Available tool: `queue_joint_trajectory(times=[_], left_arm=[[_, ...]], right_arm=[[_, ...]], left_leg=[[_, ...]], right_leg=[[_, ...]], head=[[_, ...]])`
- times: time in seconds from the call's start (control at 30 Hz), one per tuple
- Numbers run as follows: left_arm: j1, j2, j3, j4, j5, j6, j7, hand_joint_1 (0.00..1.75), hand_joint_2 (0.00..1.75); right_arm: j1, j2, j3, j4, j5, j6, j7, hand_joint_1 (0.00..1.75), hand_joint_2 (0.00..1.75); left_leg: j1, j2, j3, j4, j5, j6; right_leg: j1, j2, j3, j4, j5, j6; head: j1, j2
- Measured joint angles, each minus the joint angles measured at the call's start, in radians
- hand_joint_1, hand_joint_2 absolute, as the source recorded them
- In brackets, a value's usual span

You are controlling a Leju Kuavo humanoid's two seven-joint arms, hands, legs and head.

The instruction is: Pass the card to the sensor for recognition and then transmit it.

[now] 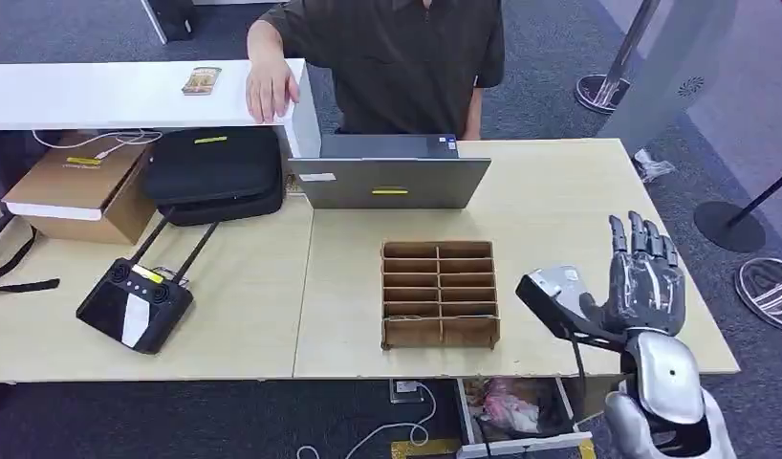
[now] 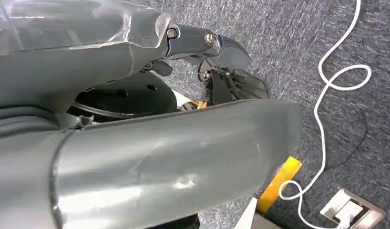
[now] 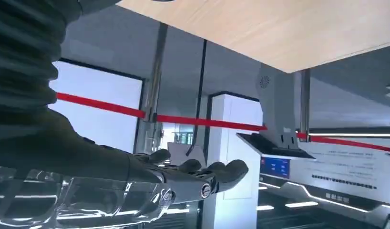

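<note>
A small patterned card (image 1: 202, 80) lies on the white counter (image 1: 100, 96) at the far left, close to a person's hand (image 1: 271, 91) resting on the counter's end. A flat silver-white sensor (image 1: 552, 290) lies on the right part of the table. My right hand (image 1: 643, 273) is raised just right of it, fingers stretched upward and apart, holding nothing; in the right wrist view the right hand (image 3: 198, 176) is likewise bare. My left hand (image 2: 150, 157) hangs over grey carpet, thumb and fingers (image 2: 207, 43) apart, with nothing between them.
A slotted wooden box (image 1: 440, 294) sits mid-table, left of the sensor. Behind it stands a grey laptop (image 1: 392, 177), with the person seated beyond. A black case (image 1: 215, 172), a cardboard box (image 1: 81, 186) and a black remote controller (image 1: 134, 304) occupy the left table.
</note>
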State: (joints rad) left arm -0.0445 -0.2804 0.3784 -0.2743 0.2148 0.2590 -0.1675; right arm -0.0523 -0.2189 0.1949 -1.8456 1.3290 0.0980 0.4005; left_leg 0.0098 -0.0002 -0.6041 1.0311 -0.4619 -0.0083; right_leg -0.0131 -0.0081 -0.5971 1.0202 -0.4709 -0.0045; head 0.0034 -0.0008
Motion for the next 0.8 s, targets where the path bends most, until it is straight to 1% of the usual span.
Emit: queue_joint_trajectory(times=[0.1, 0.37, 0.5, 0.63, 0.7, 0.77, 0.8], left_arm=[[0.0, 0.0, 0.002, 0.0, -0.002, -0.003, 0.0, 0.0, 0.0], [-0.001, 0.0, 0.003, 0.0, -0.003, -0.005, 0.0, 0.0, 0.0], [-0.002, 0.0, 0.003, 0.0, -0.007, -0.015, 0.0, 0.0, 0.0], [-0.004, 0.0, 0.003, 0.0, -0.018, -0.022, 0.0, 0.0, 0.0], [-0.005, 0.0, 0.003, 0.0, -0.018, -0.026, 0.0, 0.0, 0.0], [-0.004, 0.001, 0.003, 0.0, -0.011, -0.031, 0.002, 0.0, 0.0], [-0.003, 0.001, 0.008, 0.0, -0.002, -0.035, 0.002, 0.0, 0.0]], right_arm=[[0.006, -0.015, 0.002, 0.0, -0.002, 0.001, -0.002, 0.0, 1.75], [0.008, -0.025, 0.006, 0.0, -0.004, 0.002, -0.003, 0.0, 1.75], [0.016, -0.039, 0.028, 0.001, -0.053, 0.074, -0.015, 0.0, 1.75], [-0.009, -0.086, 0.099, 0.026, -0.089, 0.155, -0.027, 0.0, 1.75], [-0.027, -0.119, 0.127, 0.035, -0.106, 0.198, -0.048, 0.0, 1.75], [-0.029, -0.161, 0.138, 0.034, -0.124, 0.208, -0.074, 0.0, 1.75], [-0.029, -0.198, 0.139, 0.03, -0.142, 0.208, -0.094, 0.0, 1.75]], left_leg=[[0.0, 0.0, 0.0, 0.0, 0.0, 0.0], [0.0, 0.0, 0.0, 0.0, 0.0, 0.0], [0.0, 0.0, -0.001, 0.0, 0.0, 0.0], [0.0, 0.0, 0.0, 0.0, 0.0, 0.0], [0.0, -0.001, 0.0, 0.0, 0.0, 0.0], [-0.001, -0.003, 0.0, 0.0, 0.0, 0.0], [-0.001, -0.003, -0.001, 0.0, 0.0, 0.001]], right_leg=[[0.0, 0.0, 0.0, 0.0, 0.0, 0.0], [0.0, 0.0, 0.0, 0.0, 0.0, 0.0], [0.0, 0.0, 0.0, 0.0, 0.0, 0.0], [0.0, 0.0, 0.0, 0.0, 0.0, 0.0], [0.0, -0.001, 0.0, 0.0, 0.0, 0.0], [-0.001, -0.002, 0.0, 0.0, 0.0, 0.0], [-0.001, -0.002, 0.0, 0.0, 0.0, 0.0]], head=[[0.0, 0.0], [0.0, 0.0], [0.0, 0.0], [0.0, 0.0], [0.0, 0.0], [0.0, 0.0], [0.0, 0.0]])
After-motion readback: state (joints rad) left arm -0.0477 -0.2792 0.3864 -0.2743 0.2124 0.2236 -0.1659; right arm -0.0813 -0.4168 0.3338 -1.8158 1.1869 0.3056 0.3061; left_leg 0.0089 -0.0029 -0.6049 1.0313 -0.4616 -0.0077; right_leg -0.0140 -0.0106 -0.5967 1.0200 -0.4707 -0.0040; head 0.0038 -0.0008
